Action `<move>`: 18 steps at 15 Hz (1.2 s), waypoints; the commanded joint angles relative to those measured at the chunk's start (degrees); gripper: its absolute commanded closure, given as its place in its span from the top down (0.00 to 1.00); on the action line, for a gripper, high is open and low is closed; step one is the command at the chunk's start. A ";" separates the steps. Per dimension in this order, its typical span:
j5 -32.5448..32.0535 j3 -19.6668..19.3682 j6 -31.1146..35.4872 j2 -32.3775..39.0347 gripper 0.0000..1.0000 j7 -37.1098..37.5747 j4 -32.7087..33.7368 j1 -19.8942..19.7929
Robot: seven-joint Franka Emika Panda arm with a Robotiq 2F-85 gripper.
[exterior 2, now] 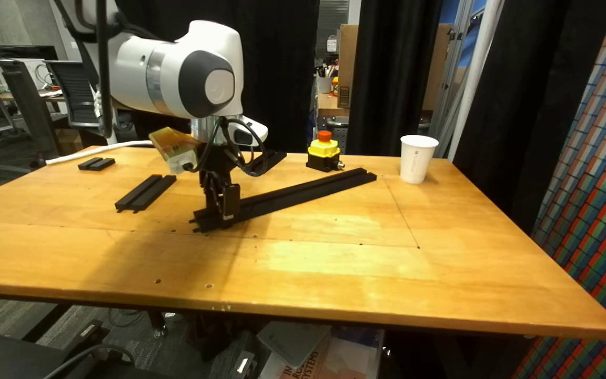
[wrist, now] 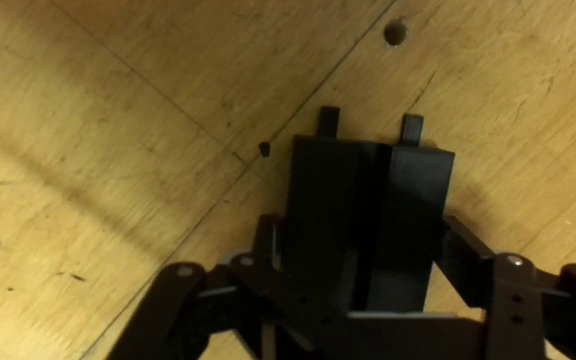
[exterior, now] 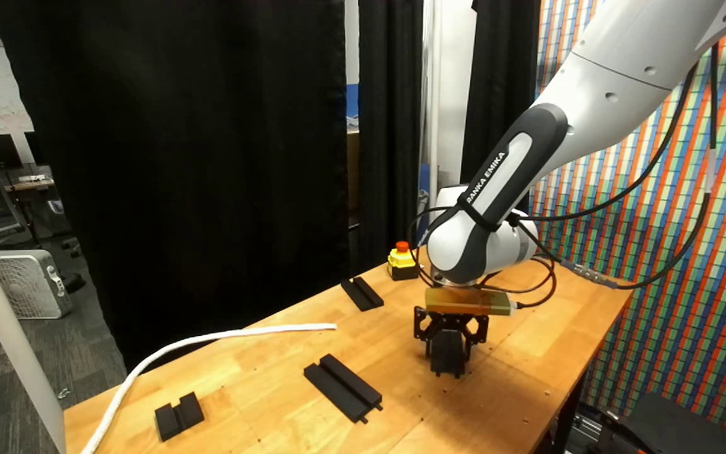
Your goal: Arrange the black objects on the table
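Black pieces (exterior: 343, 387), each with a groove along it, lie on the wooden bench (exterior 2: 308, 284); four can be counted. One long piece (exterior 2: 303, 196) lies slantwise, its two pegs (wrist: 328, 122) toward the front edge and its opposite end toward the far corner, near which one paper cup (exterior 2: 417, 160) stands upright. The gripper (wrist: 360, 240) is closing around the long piece near the pegged end, with one of its two fingers (wrist: 468, 260) on either flank; the wrist view is dark there, but both appear to touch.

One medium piece (exterior 2: 148, 193) lies apart from the gripper, on the side away from the cup, also with two pegs facing the front edge. One small piece (exterior: 179, 416) lies near the corner at the opposite end of the bench from the cup. One short piece (exterior: 362, 294) lies close to the back edge, the long side beside the black curtain (exterior: 180, 157).

Around them, one white cord (exterior: 230, 334) follows the back edge and bends past the small piece near its corner. One yellow and black box (exterior 2: 323, 149) with one red button (exterior 2: 324, 136) stands near the back edge, between the short piece and the cup. In an exterior view the gripper and the arm (exterior: 615, 82) stand in front of most of the long piece; in an exterior view the arm's lower end hides part of the short piece (exterior 2: 275, 159).
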 commanded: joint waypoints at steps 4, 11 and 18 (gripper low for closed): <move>-0.10 -1.36 -0.64 -0.30 0.47 0.41 1.03 2.51; -3.63 -1.15 -9.45 -4.99 0.47 7.64 -1.18 5.96; -4.34 0.04 -11.86 -8.19 0.47 14.31 -3.67 6.42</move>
